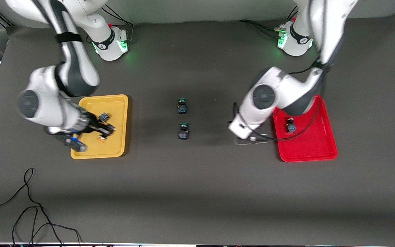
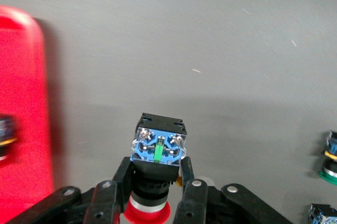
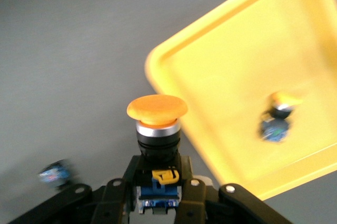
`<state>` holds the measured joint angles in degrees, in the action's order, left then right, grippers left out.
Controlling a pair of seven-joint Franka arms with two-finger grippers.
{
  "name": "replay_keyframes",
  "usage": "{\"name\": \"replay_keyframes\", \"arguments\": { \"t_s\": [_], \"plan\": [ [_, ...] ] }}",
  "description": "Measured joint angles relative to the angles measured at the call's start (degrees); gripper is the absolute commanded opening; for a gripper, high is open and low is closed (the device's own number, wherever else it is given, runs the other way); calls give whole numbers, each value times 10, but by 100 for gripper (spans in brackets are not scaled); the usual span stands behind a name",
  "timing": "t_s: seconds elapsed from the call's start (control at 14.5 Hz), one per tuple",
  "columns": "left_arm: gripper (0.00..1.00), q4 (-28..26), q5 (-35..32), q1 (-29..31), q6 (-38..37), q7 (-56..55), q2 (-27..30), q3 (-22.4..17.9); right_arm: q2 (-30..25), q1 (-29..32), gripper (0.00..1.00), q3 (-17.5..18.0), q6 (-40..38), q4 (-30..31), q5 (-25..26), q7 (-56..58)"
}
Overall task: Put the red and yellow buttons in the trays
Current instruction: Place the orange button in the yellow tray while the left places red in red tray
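Note:
My left gripper (image 1: 252, 138) (image 2: 156, 166) is shut on a red button (image 2: 158, 148) with a dark body and a blue base, over the grey table beside the red tray (image 1: 321, 144) (image 2: 21, 103). Another button (image 1: 290, 126) lies in that red tray. Over the yellow tray (image 1: 115, 147) (image 3: 253, 61), my right gripper (image 1: 106, 132) (image 3: 158, 169) is shut on a yellow button (image 1: 102, 138) (image 3: 157, 109) with its orange-yellow cap pointing away from the wrist. A second yellow button (image 1: 104, 117) (image 3: 276, 119) rests in the yellow tray.
Two green-capped buttons (image 1: 182, 106) (image 1: 183, 131) stand on the grey mat in the middle of the table, between the trays. A loose black cable (image 1: 29, 206) lies near the table's front edge toward the right arm's end.

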<state>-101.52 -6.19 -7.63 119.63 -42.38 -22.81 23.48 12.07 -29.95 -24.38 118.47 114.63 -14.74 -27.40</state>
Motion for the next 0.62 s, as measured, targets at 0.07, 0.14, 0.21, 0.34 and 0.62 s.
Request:
{"name": "replay_keyframes", "arguments": {
  "t_s": [0.07,0.14,0.21,0.34,0.62],
  "plan": [
    [0,-1,3,19,-26,0,18,-1,3,4,21,-10,46,35,0,34],
    [0,-3,4,42,-51,0,32,-1,11,9,21,-14,104,73,0,65],
    [0,-7,4,66,-69,3,41,-2,24,13,21,-15,150,101,-1,86],
    [0,-29,-7,114,-78,16,48,-4,63,12,21,-13,211,123,-15,100],
    [0,-90,-34,204,-44,132,45,-7,112,6,32,-9,243,118,-42,104]
  ]
}}
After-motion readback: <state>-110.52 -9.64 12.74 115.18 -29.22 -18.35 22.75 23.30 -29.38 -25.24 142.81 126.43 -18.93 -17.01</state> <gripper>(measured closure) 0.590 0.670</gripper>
